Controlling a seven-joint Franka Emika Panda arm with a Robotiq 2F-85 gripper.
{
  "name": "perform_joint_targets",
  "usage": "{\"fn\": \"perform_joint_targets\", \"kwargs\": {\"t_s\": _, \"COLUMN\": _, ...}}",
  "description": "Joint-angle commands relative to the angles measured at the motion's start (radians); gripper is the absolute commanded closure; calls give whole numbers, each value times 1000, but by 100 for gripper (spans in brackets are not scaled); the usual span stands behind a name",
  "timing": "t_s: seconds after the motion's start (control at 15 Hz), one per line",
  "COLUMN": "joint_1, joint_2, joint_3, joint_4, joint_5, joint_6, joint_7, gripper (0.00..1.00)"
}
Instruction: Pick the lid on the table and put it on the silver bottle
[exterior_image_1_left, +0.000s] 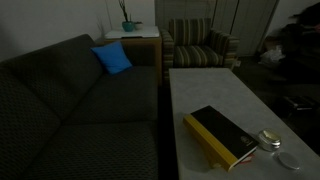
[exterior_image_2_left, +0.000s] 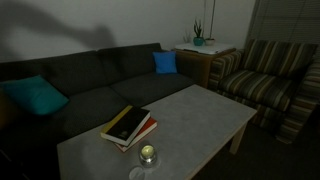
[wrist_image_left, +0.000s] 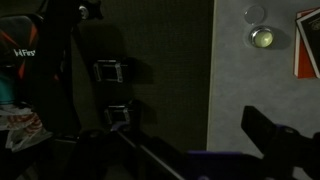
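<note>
The lid is a small flat pale disc lying on the table near its front corner. The silver bottle stands just behind it, next to a black-and-yellow book. In an exterior view the bottle has the lid in front of it. In the wrist view the lid and bottle sit far off at the top right. My gripper hangs over the table's edge, far from both. It looks open and empty, with only its right finger clearly showing. The arm does not show in either exterior view.
A dark sofa with blue cushions runs along the table's long side. A striped armchair and a wooden side table with a plant stand beyond. Dark equipment and a stand fill the left of the wrist view. The room is dim.
</note>
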Motion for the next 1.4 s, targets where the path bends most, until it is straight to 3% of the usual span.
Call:
{"fn": "perform_joint_targets", "kwargs": {"t_s": 0.0, "joint_1": 19, "joint_2": 95, "joint_3": -30, "joint_4": 28, "joint_5": 3, "joint_6": 5, "joint_7": -93, "gripper": 0}}
{"fn": "perform_joint_targets", "kwargs": {"t_s": 0.27, "joint_1": 53, "joint_2": 290, "joint_3": -67, "joint_4": 107, "joint_5": 65, "joint_6": -16, "joint_7": -272, "gripper": 0}}
{"fn": "perform_joint_targets", "kwargs": {"t_s": 0.33, "joint_1": 37, "joint_2": 161, "joint_3": -50, "joint_4": 28, "joint_5": 31, "joint_6": -2, "joint_7": -190, "gripper": 0}}
{"fn": "perform_joint_targets", "kwargs": {"t_s": 0.47, "joint_1": 39, "joint_2": 208, "joint_3": -53, "joint_4": 43, "joint_5": 35, "joint_6": 2, "joint_7": -192, "gripper": 0}}
{"fn": "perform_joint_targets", "kwargs": {"t_s": 0.93, "joint_1": 44, "joint_2": 169, "joint_3": -44, "joint_4": 39, "joint_5": 23, "joint_6": 1, "joint_7": -182, "gripper": 0}}
{"fn": "perform_joint_targets", "kwargs": {"t_s": 1.33, "joint_1": 182, "joint_2": 358, "joint_3": 75, "joint_4": 168, "joint_5": 123, "joint_6": 52, "joint_7": -117, "gripper": 0}}
